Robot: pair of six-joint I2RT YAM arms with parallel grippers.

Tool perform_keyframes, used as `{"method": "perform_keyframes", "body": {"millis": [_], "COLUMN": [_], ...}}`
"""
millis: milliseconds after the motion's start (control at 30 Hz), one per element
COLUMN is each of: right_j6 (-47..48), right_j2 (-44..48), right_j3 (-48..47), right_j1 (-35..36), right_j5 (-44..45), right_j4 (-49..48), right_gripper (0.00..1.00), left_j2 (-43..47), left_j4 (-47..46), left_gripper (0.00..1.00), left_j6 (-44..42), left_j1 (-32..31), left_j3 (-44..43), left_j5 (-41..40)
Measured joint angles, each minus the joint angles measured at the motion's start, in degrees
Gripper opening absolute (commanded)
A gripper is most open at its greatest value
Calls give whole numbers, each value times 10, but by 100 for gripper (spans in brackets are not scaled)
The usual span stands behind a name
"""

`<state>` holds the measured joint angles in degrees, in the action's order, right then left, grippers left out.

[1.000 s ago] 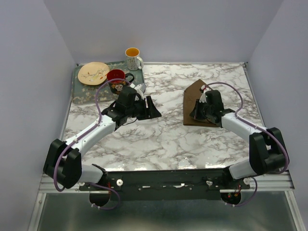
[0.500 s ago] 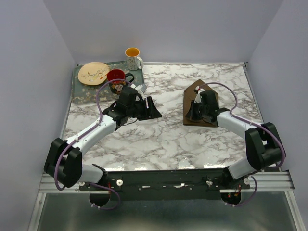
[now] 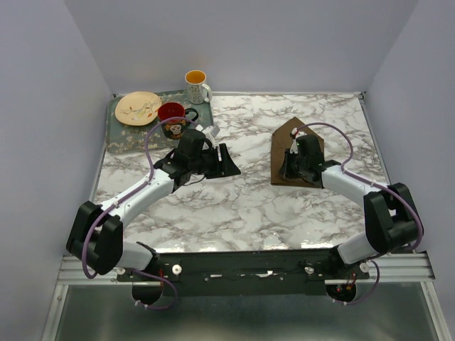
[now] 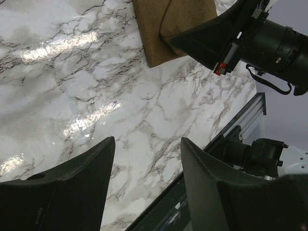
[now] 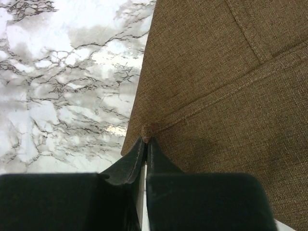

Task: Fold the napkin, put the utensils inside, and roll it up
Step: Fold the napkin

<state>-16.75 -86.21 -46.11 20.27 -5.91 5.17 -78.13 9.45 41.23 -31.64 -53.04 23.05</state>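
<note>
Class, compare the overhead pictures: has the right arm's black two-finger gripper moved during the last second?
Yes. The right gripper slid slightly left, away from the marble table's right edge, pinching the dark brown cloth napkin.

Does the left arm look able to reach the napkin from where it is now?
Probably yes. The left gripper hangs open over bare table, with nothing lying between it and the napkin. The right gripper is pinching that cloth's edge, so the two may crowd.
</note>
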Motion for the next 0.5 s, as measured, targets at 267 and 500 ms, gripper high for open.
{"method": "perform_keyframes", "body": {"millis": [267,500], "right_j6": [-6,-20], "right_j2": [9,97], "right_j3": [-1,-23], "right_j1": [0,-26], "right_j5": [-5,0], "right_j4": [21,88], "right_gripper": [68,64], "left_j2": [-15,-120], "left_j4": [0,-13], "left_gripper": [66,41], "left_j6": [0,4], "left_j1": [-10,-46], "left_j3": [-17,-118], "left_j5": [0,8]}}
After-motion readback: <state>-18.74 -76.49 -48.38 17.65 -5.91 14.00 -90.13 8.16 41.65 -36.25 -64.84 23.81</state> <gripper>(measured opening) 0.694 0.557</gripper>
